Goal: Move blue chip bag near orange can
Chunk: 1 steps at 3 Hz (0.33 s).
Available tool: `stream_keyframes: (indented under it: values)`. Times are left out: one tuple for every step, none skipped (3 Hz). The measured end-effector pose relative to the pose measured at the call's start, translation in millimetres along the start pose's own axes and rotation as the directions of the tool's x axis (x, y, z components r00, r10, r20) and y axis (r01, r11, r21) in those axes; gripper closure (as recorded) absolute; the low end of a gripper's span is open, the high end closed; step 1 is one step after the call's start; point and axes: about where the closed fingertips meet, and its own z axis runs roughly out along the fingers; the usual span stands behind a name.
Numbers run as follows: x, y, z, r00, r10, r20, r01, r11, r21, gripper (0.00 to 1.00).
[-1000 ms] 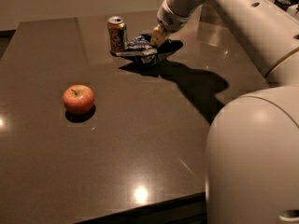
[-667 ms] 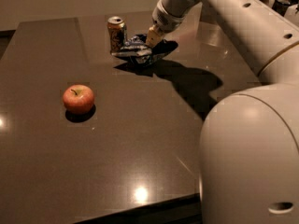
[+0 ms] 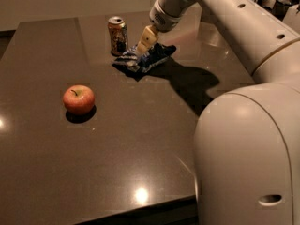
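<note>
The blue chip bag (image 3: 152, 59) lies crumpled on the dark table, just right of the orange can (image 3: 117, 35), which stands upright at the back. The bag's left end almost touches the can's base. My gripper (image 3: 145, 42) reaches down from the upper right, and its pale fingers (image 3: 147, 36) are open just above the bag. The arm casts a dark shadow to the right of the bag.
A red apple (image 3: 78, 99) sits on the dark brown table (image 3: 117, 149) at the left middle, well apart from the bag. My white arm and base (image 3: 243, 144) fill the right side. The table's front edge runs along the bottom.
The gripper has carried the blue chip bag a little to the left and down, closer to the orange can. The apple and the can have not moved.
</note>
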Motion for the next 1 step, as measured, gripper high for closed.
stream_keyframes:
  values:
    - [0.0, 0.3, 0.9, 1.0, 0.0, -0.001, 0.0, 1.0, -0.001, 0.0]
